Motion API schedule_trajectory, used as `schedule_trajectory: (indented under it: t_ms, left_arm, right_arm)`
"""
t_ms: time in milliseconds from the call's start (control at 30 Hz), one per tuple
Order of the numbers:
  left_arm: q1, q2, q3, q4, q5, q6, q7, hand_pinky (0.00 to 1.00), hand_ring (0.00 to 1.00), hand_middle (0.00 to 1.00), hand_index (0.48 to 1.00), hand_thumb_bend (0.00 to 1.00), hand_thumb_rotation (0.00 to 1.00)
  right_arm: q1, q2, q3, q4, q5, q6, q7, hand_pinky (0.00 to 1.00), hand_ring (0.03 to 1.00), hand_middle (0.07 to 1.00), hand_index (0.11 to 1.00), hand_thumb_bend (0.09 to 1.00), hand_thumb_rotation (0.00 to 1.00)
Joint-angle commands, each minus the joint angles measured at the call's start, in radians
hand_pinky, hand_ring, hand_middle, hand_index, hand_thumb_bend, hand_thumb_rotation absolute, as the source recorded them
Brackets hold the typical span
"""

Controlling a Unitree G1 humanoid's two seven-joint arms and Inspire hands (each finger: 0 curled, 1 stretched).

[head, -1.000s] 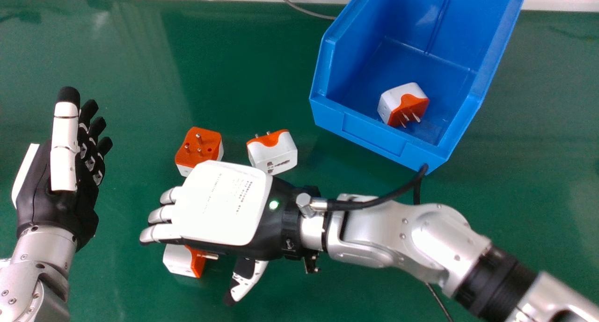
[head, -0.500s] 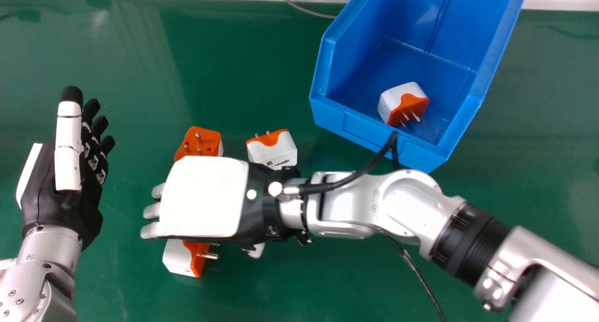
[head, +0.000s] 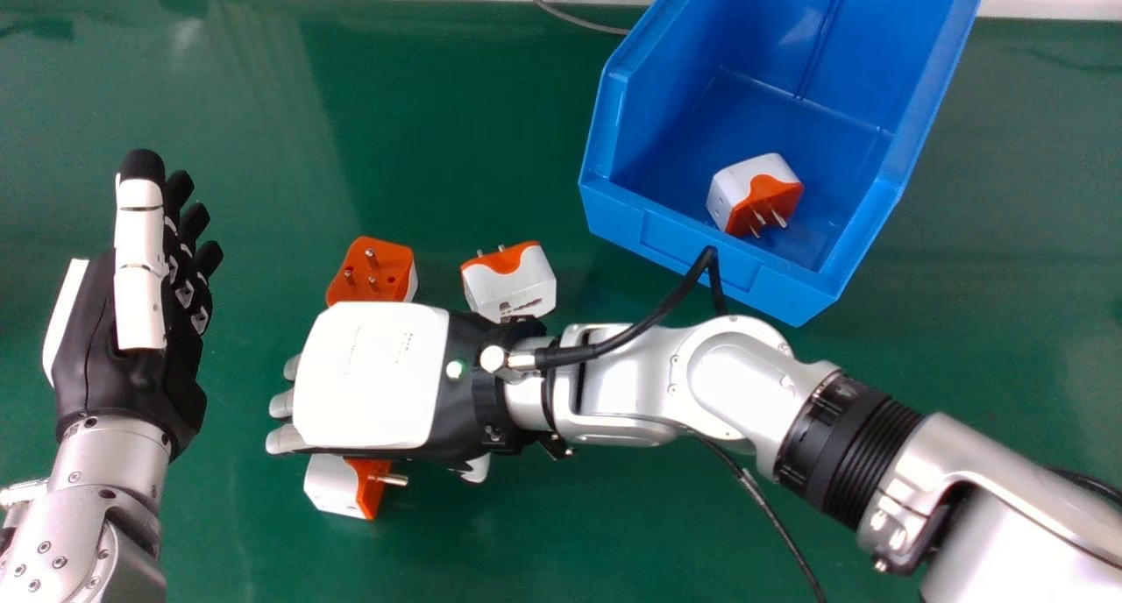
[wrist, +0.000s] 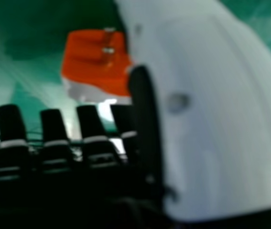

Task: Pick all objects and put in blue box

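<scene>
Hanging over the green table [head: 245, 103], the right hand [head: 372, 375] had its fingers a bit apart, I think, near an orange and white plug [head: 333, 487]. A second plug [head: 372, 266] and a third plug [head: 517, 283] sat just past it, and a fourth plug [head: 736, 189] was in the blue box [head: 701, 244]. The left hand [head: 140, 270] had straight fingers.

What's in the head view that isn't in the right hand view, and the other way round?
Head view: the left hand, the blue box and the plug inside it.
Right hand view: a close look at the black fingertips of the right hand.
Both: that right hand, the green table and an orange-and-white plug on it, though I can't tell which one.
</scene>
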Motion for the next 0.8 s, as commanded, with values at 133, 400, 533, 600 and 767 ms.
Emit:
schedule_trajectory:
  t_ms: [133,400,533,600,767]
  left_arm:
    - [0.000,-0.009,0.000,-0.033,-0.003,-0.018,0.008,1.00,1.00,1.00,1.000,0.59,1.00]
    - [0.008,-0.012,-0.009,-0.047,0.010,-0.025,0.013,1.00,1.00,1.00,1.000,0.58,1.00]
    - [0.013,-0.017,-0.013,-0.054,0.010,-0.031,0.014,1.00,1.00,1.00,1.000,0.58,1.00]
    - [0.015,-0.018,-0.016,-0.058,0.011,-0.032,0.011,1.00,1.00,1.00,1.000,0.57,1.00]
    - [0.023,-0.024,-0.024,-0.081,0.012,-0.023,0.016,1.00,1.00,1.00,1.000,0.57,1.00]
  right_arm:
    - [-0.029,0.028,0.026,0.015,-0.022,0.028,-0.056,0.69,0.815,0.825,0.801,0.678,0.11]
    - [-0.033,0.059,0.041,0.051,-0.013,0.052,-0.041,0.69,0.802,0.817,0.796,0.683,0.08]
    - [-0.032,0.068,0.052,0.062,-0.010,0.062,-0.019,0.72,0.812,0.828,0.804,0.685,0.09]
    - [-0.029,0.077,0.057,0.073,-0.008,0.069,-0.015,0.71,0.806,0.821,0.799,0.681,0.09]
    - [-0.013,0.092,0.062,0.102,0.001,0.089,-0.035,0.68,0.780,0.791,0.768,0.700,0.08]
